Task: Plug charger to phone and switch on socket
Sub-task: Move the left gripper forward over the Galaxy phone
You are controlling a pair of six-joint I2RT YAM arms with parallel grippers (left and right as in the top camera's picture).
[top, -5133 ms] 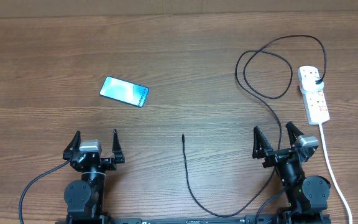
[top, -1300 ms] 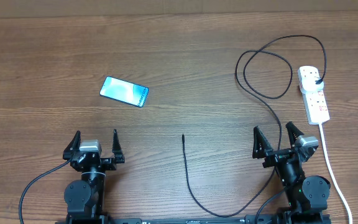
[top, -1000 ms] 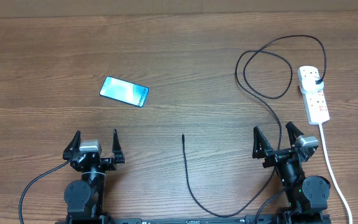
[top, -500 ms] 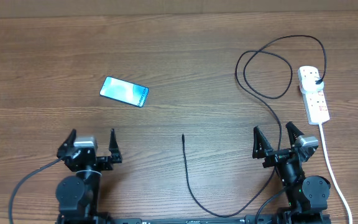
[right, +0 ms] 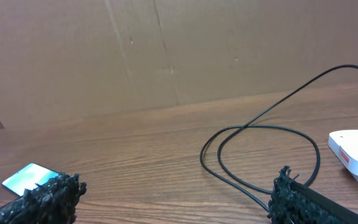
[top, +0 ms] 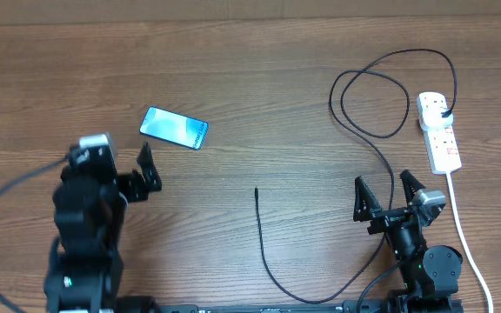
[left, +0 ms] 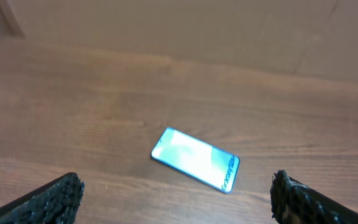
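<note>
The phone [top: 174, 128] lies face up with its screen lit, left of the table's middle. My left gripper [top: 110, 156] hovers open just below and left of it. In the left wrist view the phone [left: 194, 160] sits ahead between the spread fingers of the left gripper [left: 176, 186]. The charger [top: 263, 248] has its slim tip pointing up at centre, runs down and right, loops, and its plug sits in the socket [top: 439, 130] at far right. My right gripper [top: 383, 187] stands open and empty near the front edge. The right wrist view shows the right gripper [right: 178, 183], the charger's loop [right: 201, 154], the socket [right: 356, 146] and the phone [right: 27, 177].
The socket's thick white cord [top: 461, 228] runs down the right side past the right arm. A brown cardboard wall [right: 179, 50] closes off the back of the wooden table [top: 259, 78].
My left arm has lifted and moved forward and left, toward the phone, jaws still wide. The right arm, phone, charger and socket have not moved.
</note>
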